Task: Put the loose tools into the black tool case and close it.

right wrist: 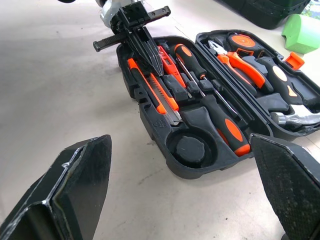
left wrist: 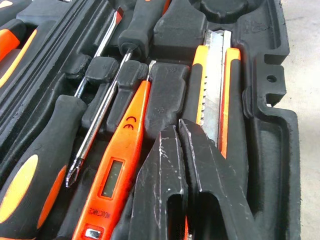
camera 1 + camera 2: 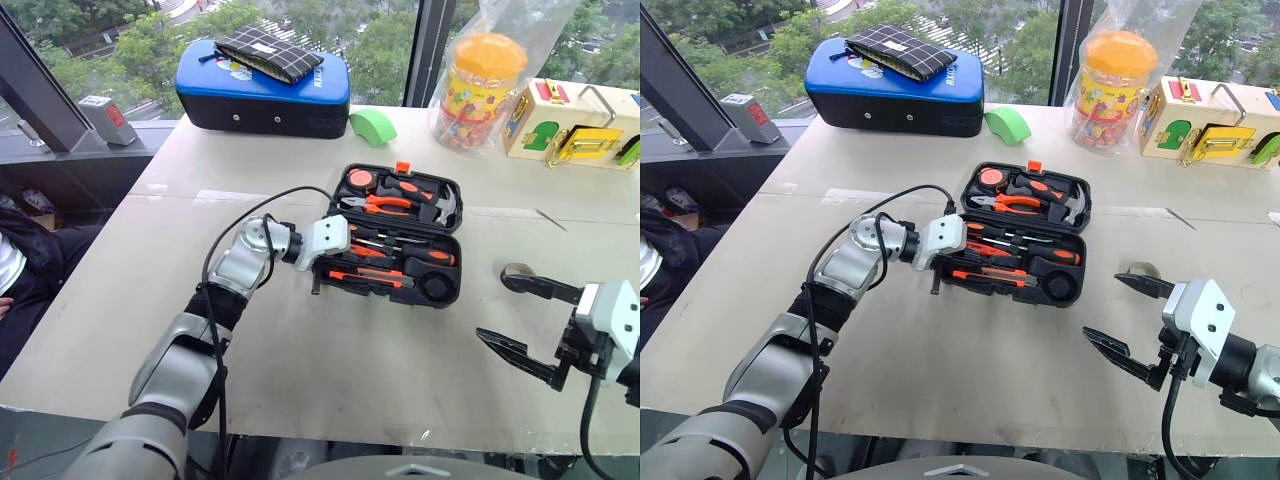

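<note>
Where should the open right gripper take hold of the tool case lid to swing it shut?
Judging by its pose, grip the lid at its far edge near the orange latch, coming from behind the black tool case. The lid lies flat open with its hinge along the middle, so that edge gives the longest lever. The right gripper stands open beside the case.

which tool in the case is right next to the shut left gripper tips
The orange-black utility knife, beside the left gripper; the tester screwdriver lies on its other side.
</note>
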Robot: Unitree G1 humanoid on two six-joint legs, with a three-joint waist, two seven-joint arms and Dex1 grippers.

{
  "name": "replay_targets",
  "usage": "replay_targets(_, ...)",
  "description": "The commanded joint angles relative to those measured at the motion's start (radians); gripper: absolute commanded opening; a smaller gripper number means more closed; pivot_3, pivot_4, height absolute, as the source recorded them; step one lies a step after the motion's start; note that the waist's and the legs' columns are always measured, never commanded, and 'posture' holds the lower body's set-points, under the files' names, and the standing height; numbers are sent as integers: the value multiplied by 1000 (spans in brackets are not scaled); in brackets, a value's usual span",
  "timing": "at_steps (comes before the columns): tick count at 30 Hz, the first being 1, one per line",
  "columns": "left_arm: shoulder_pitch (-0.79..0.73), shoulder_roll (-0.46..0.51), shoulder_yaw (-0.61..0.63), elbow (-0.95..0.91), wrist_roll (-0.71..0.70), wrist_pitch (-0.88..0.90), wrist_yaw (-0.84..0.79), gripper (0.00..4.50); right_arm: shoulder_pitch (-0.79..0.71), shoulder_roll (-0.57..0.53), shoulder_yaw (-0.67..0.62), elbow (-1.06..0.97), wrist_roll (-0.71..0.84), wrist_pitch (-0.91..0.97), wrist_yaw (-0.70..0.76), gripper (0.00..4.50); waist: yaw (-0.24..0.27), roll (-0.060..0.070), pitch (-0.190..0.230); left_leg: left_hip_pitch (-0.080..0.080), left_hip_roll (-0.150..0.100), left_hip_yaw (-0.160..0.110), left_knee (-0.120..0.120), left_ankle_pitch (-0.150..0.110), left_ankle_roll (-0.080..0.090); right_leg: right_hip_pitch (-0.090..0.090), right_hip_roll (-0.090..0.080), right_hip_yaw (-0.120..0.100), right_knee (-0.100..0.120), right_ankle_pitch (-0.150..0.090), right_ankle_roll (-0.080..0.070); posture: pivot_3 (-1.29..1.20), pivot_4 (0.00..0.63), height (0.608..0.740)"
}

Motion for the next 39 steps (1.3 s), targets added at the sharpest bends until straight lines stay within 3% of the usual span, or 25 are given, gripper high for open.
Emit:
replay_targets(1, 30, -29, 9, -10, -18, 26, 10, 36, -11, 26, 18, -40, 3, 17, -66, 4500, 2, 1, -1, 0, 0, 0, 0, 0, 0, 0, 0, 0, 0, 0, 0, 0, 150, 740)
replay_targets(6, 93, -2, 178, -304, -289, 261, -38, 36, -37, 31, 20, -30, -30, 187, -240, 4500, -4, -1, 1, -2, 0, 0, 1, 0, 0, -2, -1, 1, 1, 0, 0, 0, 150, 740)
replay_targets(7, 112, 13, 197, -366, -324, 311, -38, 270, -45, 22, 15, -26, -14, 233, -257, 4500, -3, -1, 2, -4, 1, 0, 1, 0, 0, -3, -1, 0, 1, 0, 0, 0, 150, 740)
replay_targets(11, 182, 71, 233, -610, -478, 549, -25, 1578, -91, -85, 65, 29, -121, 402, -341, 4500, -4, 3, 0, -3, 1, -2, 0, 1, -1, -3, 0, -1, 1, -1, 1, 0, 150, 740)
replay_targets(13, 228, 113, 260, -737, -556, 644, -9, 2741, -187, -122, 142, 115, -123, 497, -360, 4500, -14, 2, 1, -3, 1, -1, -1, 1, -1, -3, 0, 1, 0, -1, 1, 0, 150, 740)
replay_targets(14, 249, 127, 269, -795, -583, 678, 9, 3014, -237, -128, 174, 155, -119, 528, -361, 4500, -19, 2, 1, -2, 1, -1, -1, 1, -1, -3, 0, 1, 0, -1, 1, 0, 150, 740)
replay_targets(16, 287, 151, 265, -885, -609, 720, 39, 4041, -312, -128, 214, 226, -128, 550, -358, 4500, -22, 2, 2, -2, 1, -2, -1, 1, -1, -2, 0, 1, 0, -1, 1, 0, 150, 740)
replay_targets(17, 309, 161, 268, -916, -614, 729, 53, 4071, -358, -134, 249, 261, -138, 551, -349, 4239, -19, 2, 2, -2, 1, -2, -1, 1, -1, -2, -1, 1, 0, -1, 1, 0, 150, 740)
replay_targets(28, 394, 204, 270, -1035, -629, 726, 135, 4071, -652, -191, 476, 565, -238, 549, -248, 4239, -18, 2, 3, -4, 0, -4, -2, 0, -1, -2, -1, 0, -2, -1, 1, 0, 150, 740)
replay_targets(31, 409, 211, 277, -1049, -625, 710, 149, 4080, -734, -182, 538, 654, -257, 558, -203, 3161, -28, 2, 3, -3, 0, -3, -1, 0, -1, -2, -1, 1, -2, -1, 1, 0, 150, 740)
replay_targets(37, 432, 224, 284, -1078, -631, 698, 184, 4080, -804, -186, 573, 698, -284, 530, -123, 287, -29, 2, 3, -3, 1, -3, -2, 0, -1, -2, -1, 1, -2, -1, 1, 0, 150, 740)
replay_targets(39, 439, 222, 279, -1078, -625, 689, 195, 4080, -809, -197, 588, 695, -302, 508, -102, 56, -29, 2, 3, -3, 2, -3, -2, 0, -1, -2, -1, 1, -2, -1, 1, 0, 150, 740)
